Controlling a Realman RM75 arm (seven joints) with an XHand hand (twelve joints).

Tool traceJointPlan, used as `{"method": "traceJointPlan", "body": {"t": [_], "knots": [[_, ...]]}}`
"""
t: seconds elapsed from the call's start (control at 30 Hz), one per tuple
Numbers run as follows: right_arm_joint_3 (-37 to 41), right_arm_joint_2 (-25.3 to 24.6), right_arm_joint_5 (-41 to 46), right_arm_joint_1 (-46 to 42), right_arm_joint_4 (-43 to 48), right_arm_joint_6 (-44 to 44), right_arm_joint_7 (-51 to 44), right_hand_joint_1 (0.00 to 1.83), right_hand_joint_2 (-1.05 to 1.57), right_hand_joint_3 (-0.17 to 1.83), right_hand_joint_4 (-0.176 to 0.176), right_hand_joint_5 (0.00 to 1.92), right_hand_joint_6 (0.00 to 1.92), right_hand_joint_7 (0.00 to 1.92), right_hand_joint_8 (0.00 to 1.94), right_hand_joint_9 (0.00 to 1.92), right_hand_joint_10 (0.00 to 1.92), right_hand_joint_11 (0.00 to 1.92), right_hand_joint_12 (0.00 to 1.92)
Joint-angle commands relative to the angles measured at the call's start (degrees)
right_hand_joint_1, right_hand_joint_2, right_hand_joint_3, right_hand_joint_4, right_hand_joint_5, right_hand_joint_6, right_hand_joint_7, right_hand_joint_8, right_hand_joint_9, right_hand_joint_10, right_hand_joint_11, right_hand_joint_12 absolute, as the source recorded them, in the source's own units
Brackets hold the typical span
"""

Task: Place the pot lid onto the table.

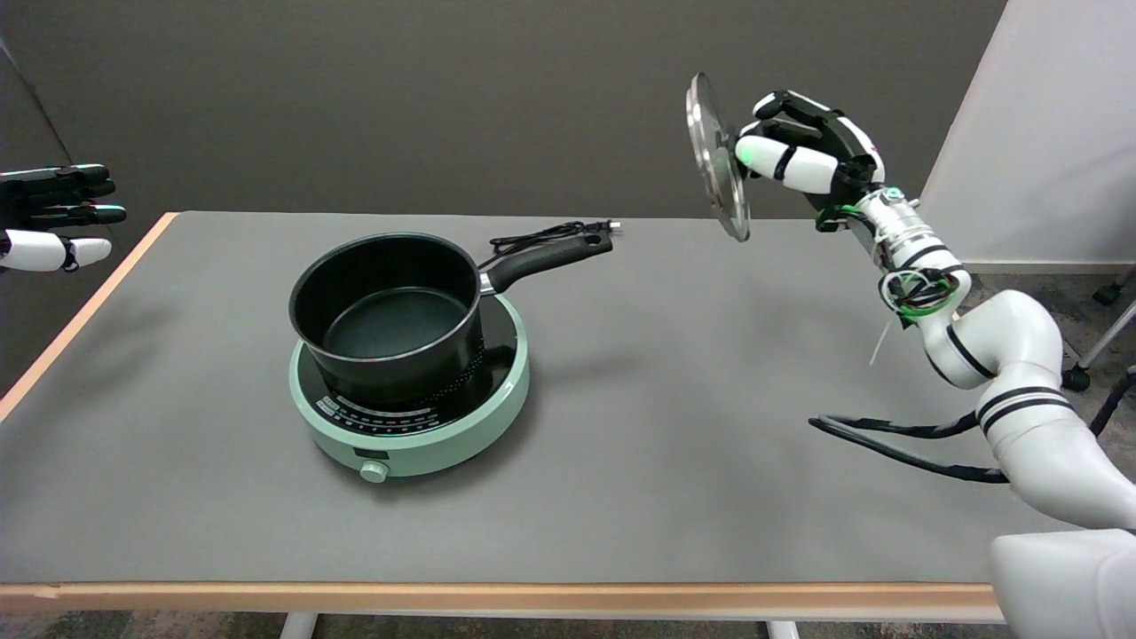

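My right hand (803, 155) holds the glass pot lid (715, 160) high in the air above the far right part of the grey table (692, 426). The lid stands nearly on edge, its flat face turned left, its metal rim showing. My fingers wrap the lid's knob side, which is hidden behind the glass. The open black pot (386, 315) sits on a mint-green induction cooker (413, 399) at centre left, well away from the lid.
The pot's black handle (550, 259) points to the far right, with a coiled power cord (550, 235) behind it. Black cables (896, 444) loop out above the table from my right arm. The idle left hand (53, 217) hangs at the upper left. A white panel (1047, 124) stands at the far right.
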Motion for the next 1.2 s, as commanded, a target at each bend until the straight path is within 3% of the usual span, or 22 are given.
{"method": "traceJointPlan", "body": {"t": [0.03,0.53,0.73,0.93,0.97,1.0,1.2], "knots": [[2.6,-0.7,16.9,1.2,-9.0,-13.0,-0.2,1.38,0.77,0.65,0.176,0.75,1.17,1.0,1.16,0.92,1.36,0.8,1.52],[2.0,-0.2,15.8,2.2,-8.6,-13.0,-2.7,1.38,0.78,0.65,0.176,0.76,1.15,1.0,1.16,0.92,1.35,0.79,1.56],[2.6,0.5,8.9,2.3,-4.5,-11.1,-12.1,1.38,0.78,0.65,0.176,0.75,1.17,1.0,1.16,0.91,1.36,0.77,1.58],[2.6,1.0,-1.5,2.1,1.5,-3.1,-16.8,1.38,0.79,0.63,0.176,0.75,1.15,1.0,1.15,0.91,1.36,0.76,1.6],[2.5,1.0,-3.5,2.1,2.3,-1.7,-16.9,1.34,0.83,0.58,0.124,0.76,1.18,1.0,1.15,0.91,1.35,0.76,1.6],[2.3,1.0,-6.1,2.1,3.0,-0.4,-16.9,1.21,0.96,0.41,-0.039,0.79,1.28,1.0,1.15,0.92,1.32,0.77,1.59],[1.5,0.9,-19.9,2.6,5.8,1.8,-17.3,1.21,0.96,0.41,-0.036,0.79,1.29,1.0,1.15,0.92,1.32,0.77,1.59]]}}
